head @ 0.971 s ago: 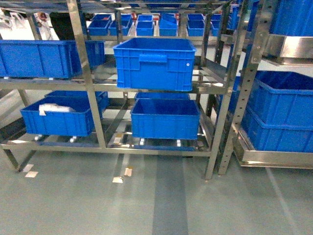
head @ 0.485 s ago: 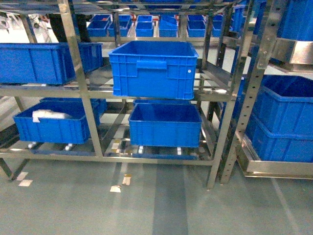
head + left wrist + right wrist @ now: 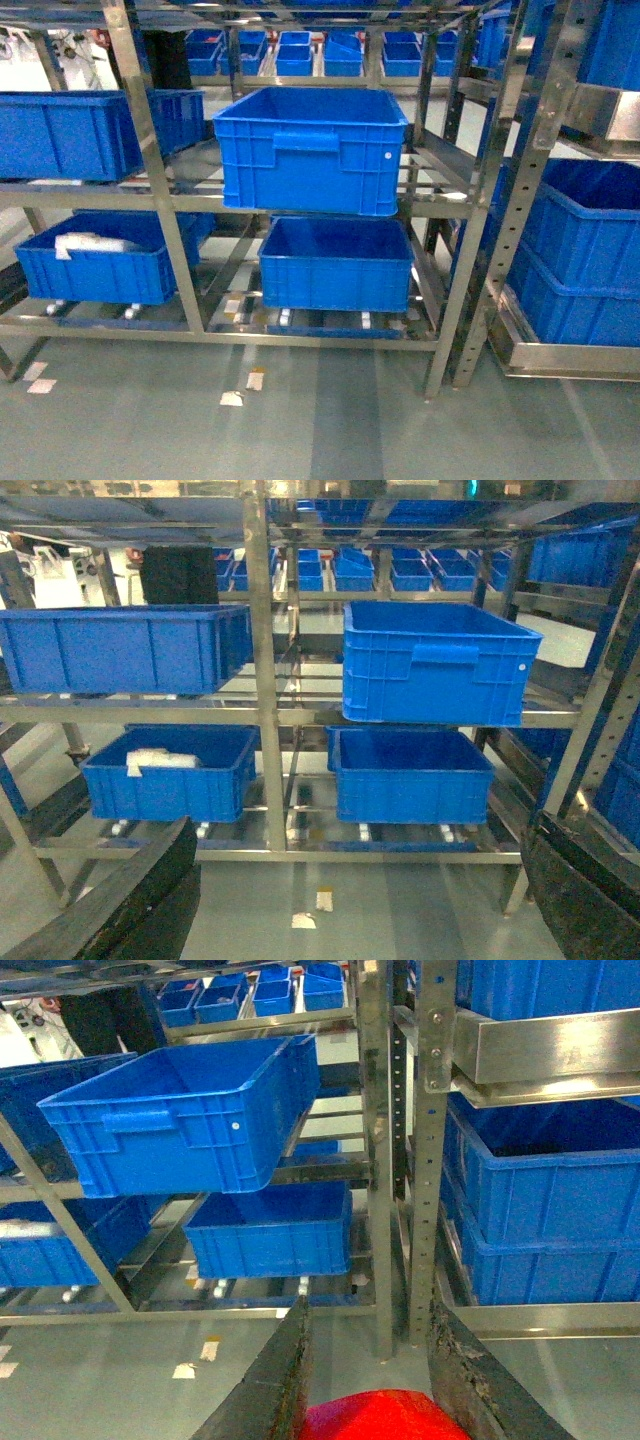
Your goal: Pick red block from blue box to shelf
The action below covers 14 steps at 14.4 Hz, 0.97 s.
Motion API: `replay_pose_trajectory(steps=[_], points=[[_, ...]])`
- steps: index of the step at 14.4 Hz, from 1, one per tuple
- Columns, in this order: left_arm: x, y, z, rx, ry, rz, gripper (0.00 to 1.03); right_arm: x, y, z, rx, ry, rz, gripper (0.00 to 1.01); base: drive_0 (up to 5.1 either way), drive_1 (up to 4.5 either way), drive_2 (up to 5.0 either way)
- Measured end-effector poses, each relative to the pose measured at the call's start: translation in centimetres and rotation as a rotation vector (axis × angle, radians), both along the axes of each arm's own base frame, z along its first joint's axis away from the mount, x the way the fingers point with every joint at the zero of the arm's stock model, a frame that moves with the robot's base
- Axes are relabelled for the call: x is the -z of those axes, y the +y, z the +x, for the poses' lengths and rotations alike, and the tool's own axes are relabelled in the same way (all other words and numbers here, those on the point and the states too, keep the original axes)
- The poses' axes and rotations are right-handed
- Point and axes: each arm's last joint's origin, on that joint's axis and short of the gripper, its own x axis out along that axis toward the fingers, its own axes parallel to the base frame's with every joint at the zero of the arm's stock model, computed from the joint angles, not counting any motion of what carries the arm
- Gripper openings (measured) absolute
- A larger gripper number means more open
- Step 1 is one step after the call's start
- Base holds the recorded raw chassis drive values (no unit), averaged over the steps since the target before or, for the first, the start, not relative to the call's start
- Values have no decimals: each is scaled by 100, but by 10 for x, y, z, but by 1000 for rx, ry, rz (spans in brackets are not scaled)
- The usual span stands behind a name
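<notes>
I am looking through the head camera at the tall stainless steel shelf point(image 3: 160, 200) with its perforated uprights and open rail tiers, standing on a grey-green floor point(image 3: 340, 430). A dark blue ribbed plastic crate with a handle point(image 3: 312, 150) is sitting on the middle tier, and a second open dark blue crate point(image 3: 335, 262) is resting on the tier just below it. To the left, another lower crate point(image 3: 95, 262) is holding something white and crumpled that I cannot make out. A few small pale scraps point(image 3: 232, 398) are lying on the floor in front of the rack; if anything is printed on them, it is too small to read, and I am finding no legible labels or brand marks on any crate. In the right wrist view, the right gripper point(image 3: 370, 1380) is clamping the glossy red plastic block point(image 3: 375, 1417) between its two dark fingers point(image 3: 270, 1380), low at the bottom edge of the picture and well short of the shelf. In the left wrist view, the left gripper point(image 3: 350, 910) is showing its dark fingers point(image 3: 130, 900) standing wide apart with nothing between them.
</notes>
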Motion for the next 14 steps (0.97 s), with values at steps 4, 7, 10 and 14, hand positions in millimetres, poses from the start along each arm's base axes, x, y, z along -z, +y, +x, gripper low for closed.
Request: replay_pose_trajectory(steps=[4, 7, 10, 14], points=[[0, 0, 0, 0, 0, 0, 98, 0, 0, 0, 0, 0, 0, 28, 0, 0, 0], [0, 0, 0, 0, 0, 0, 98, 0, 0, 0, 0, 0, 0, 28, 0, 0, 0], [0, 0, 0, 0, 0, 0, 98, 0, 0, 0, 0, 0, 0, 28, 0, 0, 0], [0, 0, 0, 0, 0, 0, 98, 0, 0, 0, 0, 0, 0, 28, 0, 0, 0]])
